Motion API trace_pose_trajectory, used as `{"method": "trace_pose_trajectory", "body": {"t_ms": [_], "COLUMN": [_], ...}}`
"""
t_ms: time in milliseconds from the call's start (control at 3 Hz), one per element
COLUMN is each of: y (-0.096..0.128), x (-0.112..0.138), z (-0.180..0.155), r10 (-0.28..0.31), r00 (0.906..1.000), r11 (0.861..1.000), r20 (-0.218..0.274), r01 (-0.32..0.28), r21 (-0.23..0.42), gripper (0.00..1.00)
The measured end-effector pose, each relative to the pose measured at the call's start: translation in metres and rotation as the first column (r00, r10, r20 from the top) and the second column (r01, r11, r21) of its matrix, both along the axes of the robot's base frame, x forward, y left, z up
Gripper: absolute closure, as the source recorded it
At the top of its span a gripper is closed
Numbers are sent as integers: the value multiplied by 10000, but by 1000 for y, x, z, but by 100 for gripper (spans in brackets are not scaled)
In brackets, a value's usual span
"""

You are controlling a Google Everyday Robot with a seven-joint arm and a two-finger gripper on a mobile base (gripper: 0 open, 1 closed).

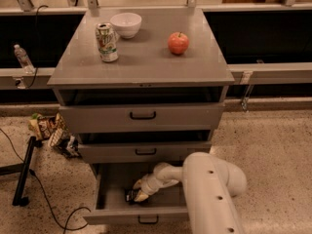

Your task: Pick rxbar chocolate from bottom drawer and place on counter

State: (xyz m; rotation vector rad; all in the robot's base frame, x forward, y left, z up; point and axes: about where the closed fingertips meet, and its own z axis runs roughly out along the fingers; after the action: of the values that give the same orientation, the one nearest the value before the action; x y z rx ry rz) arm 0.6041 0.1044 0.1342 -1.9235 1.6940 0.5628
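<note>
Progress stands at the pick: bottom drawer [113,216] is open at lower centre of the frame, with the gripper [140,190] inside it, right at the rxbar chocolate [130,196]. It has closed, but whether it holds the bar cannot be told. Lifting and placing on the worktop [146,60] remain. The gripper hides much of the wrapper.

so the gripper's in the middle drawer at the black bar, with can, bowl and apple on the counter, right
Not the middle: the camera view shows the gripper in the bottom drawer, at the rxbar chocolate. The can, bowl and apple are on the counter.
</note>
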Motion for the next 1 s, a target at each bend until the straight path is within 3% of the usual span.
{"method": "trace_pose_trajectory", "body": {"t_ms": [333, 667, 1000], "y": [-25, -41, -67], "x": [-9, -13, -25], "z": [24, 45, 71], "r10": [-1100, -1686, -1942], "r00": [9925, 9817, 9784], "r11": [9938, 9839, 9664], "r20": [540, 879, 713], "r01": [1088, 1623, 1784], "r21": [240, 744, 1852], "gripper": [100, 100, 100]}}
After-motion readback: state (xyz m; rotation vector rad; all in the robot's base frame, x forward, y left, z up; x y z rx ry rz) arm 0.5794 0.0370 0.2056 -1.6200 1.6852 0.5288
